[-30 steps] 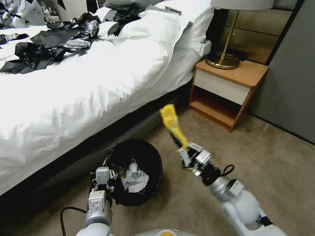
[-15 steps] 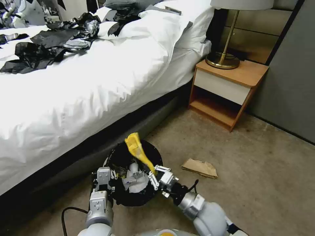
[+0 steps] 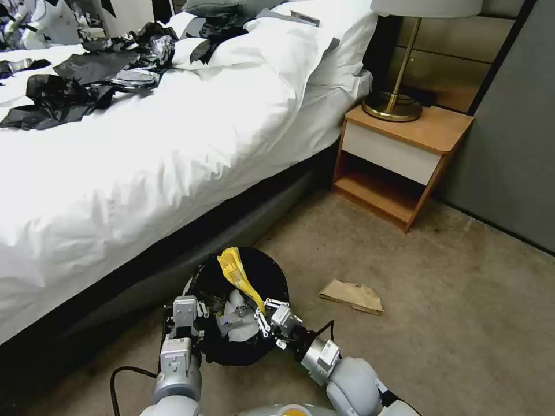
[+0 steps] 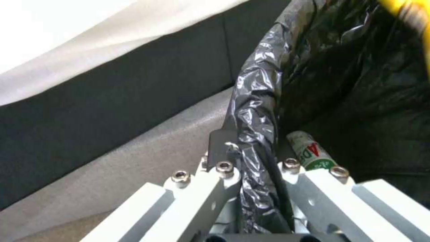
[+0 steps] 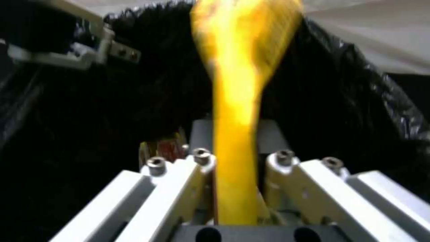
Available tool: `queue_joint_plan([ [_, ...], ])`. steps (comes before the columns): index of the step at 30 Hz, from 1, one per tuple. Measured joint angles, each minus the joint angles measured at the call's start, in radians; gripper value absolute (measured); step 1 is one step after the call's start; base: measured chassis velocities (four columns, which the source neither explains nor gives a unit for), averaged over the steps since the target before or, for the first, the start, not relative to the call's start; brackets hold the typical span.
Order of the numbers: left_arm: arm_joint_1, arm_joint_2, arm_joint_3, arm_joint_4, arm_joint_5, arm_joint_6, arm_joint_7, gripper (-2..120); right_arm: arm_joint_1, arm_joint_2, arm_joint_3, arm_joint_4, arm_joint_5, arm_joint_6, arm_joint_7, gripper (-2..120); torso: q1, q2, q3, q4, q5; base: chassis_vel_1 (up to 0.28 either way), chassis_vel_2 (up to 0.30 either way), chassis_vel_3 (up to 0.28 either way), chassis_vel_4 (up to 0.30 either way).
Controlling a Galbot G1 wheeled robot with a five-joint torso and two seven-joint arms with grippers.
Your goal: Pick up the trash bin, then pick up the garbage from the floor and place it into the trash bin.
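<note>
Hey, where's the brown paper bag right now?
In the head view the brown paper bag lies flat on the carpet on the robot's right, just right of the trash bin and in front of the wooden nightstand.

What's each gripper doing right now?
Left gripper: shut on the trash bin rim, holding it.
Right gripper: shut on the yellow wrapper, over the bin's opening.

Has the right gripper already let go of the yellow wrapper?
No, the right gripper has its fingers shut on the yellow wrapper, which stands up over the trash bin.
</note>
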Motion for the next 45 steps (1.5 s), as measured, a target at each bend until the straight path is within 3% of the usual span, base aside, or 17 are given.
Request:
queue_joint_plan([
  [24, -0.002, 0.002, -0.001, -0.005, -0.003, -0.001, 0.001, 1, -0.022, -0.012, 0.002, 0.006, -0.012, -0.003, 0.001, 98, 0.0, 0.0, 0.0, 0.0, 0.0001, 0.0, 0.0, 0.0, 0.0],
  [35, -0.002, 0.003, -0.001, -0.009, -0.003, -0.001, 0.001, 1, -0.028, -0.016, 0.01, 0.043, -0.011, -0.003, 0.0, 100, 0.0, 0.0, 0.0, 0.0, 0.0001, 0.0, 0.0, 0.0, 0.0],
  [45, -0.016, 0.009, -0.008, 0.014, -0.01, 0.001, 0.001, 1, -0.105, -0.031, 0.165, 0.363, -0.005, -0.002, 0.02, 100, 0.0, 0.0, 0.0, 0.0001, 0.0, 0.0, 0.0, 0.0, 0.0],
])
